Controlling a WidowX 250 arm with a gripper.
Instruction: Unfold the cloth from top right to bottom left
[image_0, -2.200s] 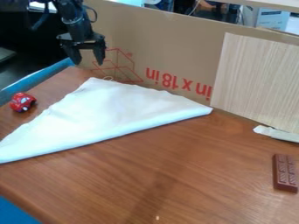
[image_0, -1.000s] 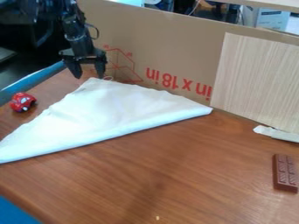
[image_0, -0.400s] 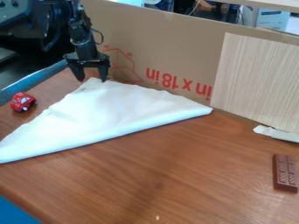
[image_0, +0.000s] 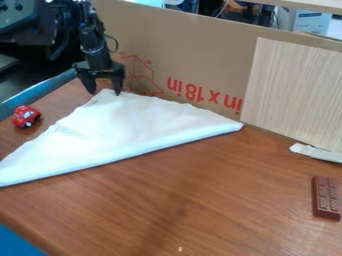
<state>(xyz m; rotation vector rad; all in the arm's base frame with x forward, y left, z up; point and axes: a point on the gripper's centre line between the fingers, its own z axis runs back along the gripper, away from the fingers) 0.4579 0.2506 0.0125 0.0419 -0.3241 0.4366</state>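
The black gripper (image_0: 105, 93) hangs at the upper left, open, its two fingers apart on either side of the top corner of the white cloth (image_0: 127, 127). The cloth lies on the table folded into a triangle, with its long straight edge running from the lower left up to the right. Whether the fingertips touch the cloth or the table, I cannot tell.
A red toy car (image_0: 25, 116) stands left of the cloth. A chocolate bar (image_0: 326, 197) lies at the right on the wooden table (image_0: 200, 200). Behind stand a cardboard wall (image_0: 194, 55) and a light wood panel (image_0: 294, 90), with a white strip (image_0: 315, 152) below it.
The gripper has come down and slightly to the right, to the cloth's top corner, and has hardly moved since the last earlier frame. The cloth has not moved.
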